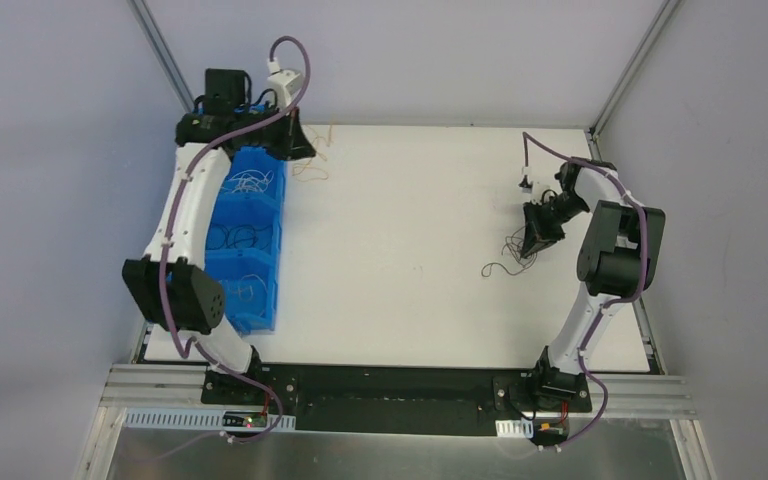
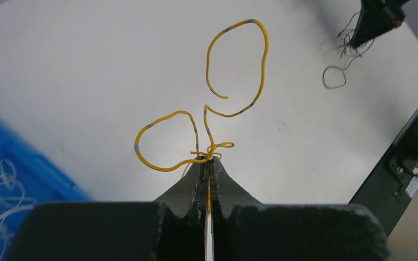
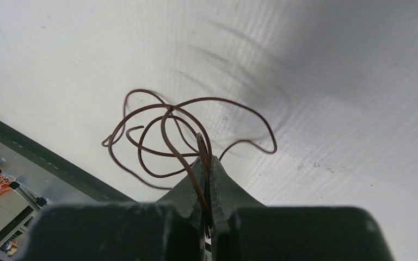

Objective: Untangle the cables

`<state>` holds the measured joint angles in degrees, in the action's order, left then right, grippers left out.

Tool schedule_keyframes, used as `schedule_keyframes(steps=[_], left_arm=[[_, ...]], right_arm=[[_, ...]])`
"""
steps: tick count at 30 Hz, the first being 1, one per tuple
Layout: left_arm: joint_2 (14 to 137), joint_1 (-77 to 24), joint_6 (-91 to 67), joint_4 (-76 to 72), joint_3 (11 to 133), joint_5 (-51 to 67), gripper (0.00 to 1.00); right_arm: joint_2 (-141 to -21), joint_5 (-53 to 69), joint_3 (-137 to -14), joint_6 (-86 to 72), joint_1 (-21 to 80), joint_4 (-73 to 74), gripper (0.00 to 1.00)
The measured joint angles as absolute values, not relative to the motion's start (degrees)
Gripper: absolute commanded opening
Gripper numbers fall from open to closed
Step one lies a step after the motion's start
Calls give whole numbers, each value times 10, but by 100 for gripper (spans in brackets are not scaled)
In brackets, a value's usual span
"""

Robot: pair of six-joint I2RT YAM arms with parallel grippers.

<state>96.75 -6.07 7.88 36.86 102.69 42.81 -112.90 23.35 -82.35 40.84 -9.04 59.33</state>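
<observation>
The left end effector [image 2: 209, 163], at the eleven o'clock corner of the white tabletop [image 1: 410, 200], is clenched on a thin yellow grey-banded wire [image 2: 249, 22], whose loops sprawl toward twelve o'clock from its tips. The right end effector [image 3: 207, 162], at three o'clock, pinches a coiled dark brown wire [image 3: 213, 98] that likewise fans out ahead. The two wires lie well apart. No writing is legible.
</observation>
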Motion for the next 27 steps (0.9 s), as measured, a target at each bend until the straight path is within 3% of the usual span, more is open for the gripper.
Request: schedule_keyframes(steps=[6,10,19,21,23,24,27], left_arm=[[870,33,285,609,1016,408,0],[809,79,420,731,942,356,0],[735,92,595,778,740,199,1],[731,95,607,752,695,156,17],[732,98,610,734,673,135,48],[732,98,609,726,672,131,59],[733,93,590,714,691,143,73]], right_arm=[[-1132,293,-872,405,-82,610,0],[-1132,324,-873,396,-55,620,0],[-1132,385,-886,380,-3,642,0],[-1132,401,-896,376,1,650,0],[-1132,419,-908,371,6,656,0],[-1132,430,-912,368,9,657,0],[-1132,464,-923,359,23,667,0]])
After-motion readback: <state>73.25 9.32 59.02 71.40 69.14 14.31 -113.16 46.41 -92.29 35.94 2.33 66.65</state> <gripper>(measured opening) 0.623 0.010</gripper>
